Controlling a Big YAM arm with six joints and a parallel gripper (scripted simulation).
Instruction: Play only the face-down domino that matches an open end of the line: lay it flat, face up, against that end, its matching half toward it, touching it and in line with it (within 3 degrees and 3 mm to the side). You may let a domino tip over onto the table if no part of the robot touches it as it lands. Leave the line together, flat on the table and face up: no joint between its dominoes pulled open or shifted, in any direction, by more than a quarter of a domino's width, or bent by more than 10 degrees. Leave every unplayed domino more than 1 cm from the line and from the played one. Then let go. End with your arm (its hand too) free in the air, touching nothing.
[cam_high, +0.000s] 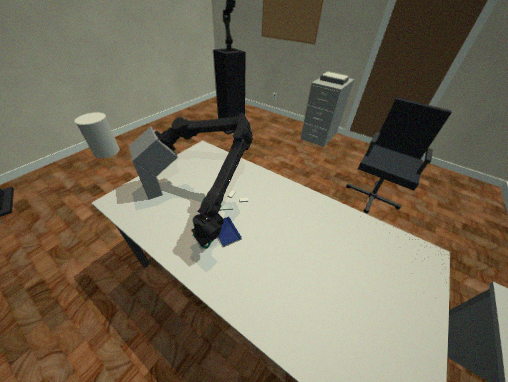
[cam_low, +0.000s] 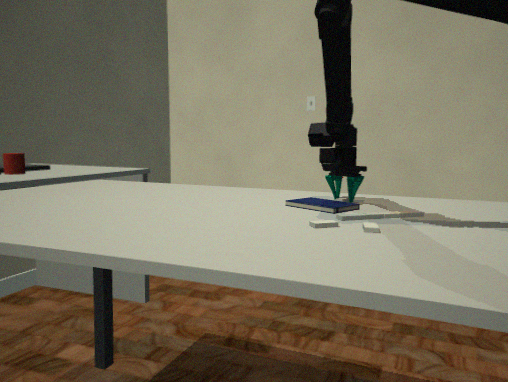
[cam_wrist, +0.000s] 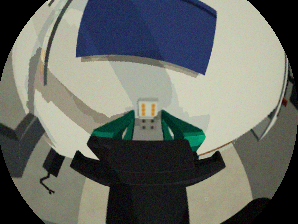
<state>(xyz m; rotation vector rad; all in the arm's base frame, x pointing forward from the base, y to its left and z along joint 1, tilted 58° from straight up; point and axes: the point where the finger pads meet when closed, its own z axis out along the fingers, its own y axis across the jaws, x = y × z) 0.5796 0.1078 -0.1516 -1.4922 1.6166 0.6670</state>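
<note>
My gripper (cam_low: 344, 200) (cam_wrist: 147, 113) is partly open, fingertips low beside the blue book. A domino (cam_wrist: 148, 110) shows face up between the fingers, with narrow gaps at its sides; its far half has six orange pips, its near half four dark pips. Whether it lies quite flat is unclear. The line (cam_high: 227, 209) (cam_low: 381, 216) lies on another side of the book; its pips are too small to read and the arm may cover part of it in the top view. Two unplayed dominoes lie apart from it: one (cam_high: 243, 200) (cam_low: 324, 224) and another (cam_high: 231, 194) (cam_low: 371, 228).
The blue book (cam_high: 229, 232) (cam_low: 320, 203) (cam_wrist: 145, 30) lies beside the way from the gripper to the line. A grey angled panel on a post (cam_high: 152, 184) stands on the table (cam_high: 320, 270) near the arm's base end. The table's long edge runs close to the gripper in the top view.
</note>
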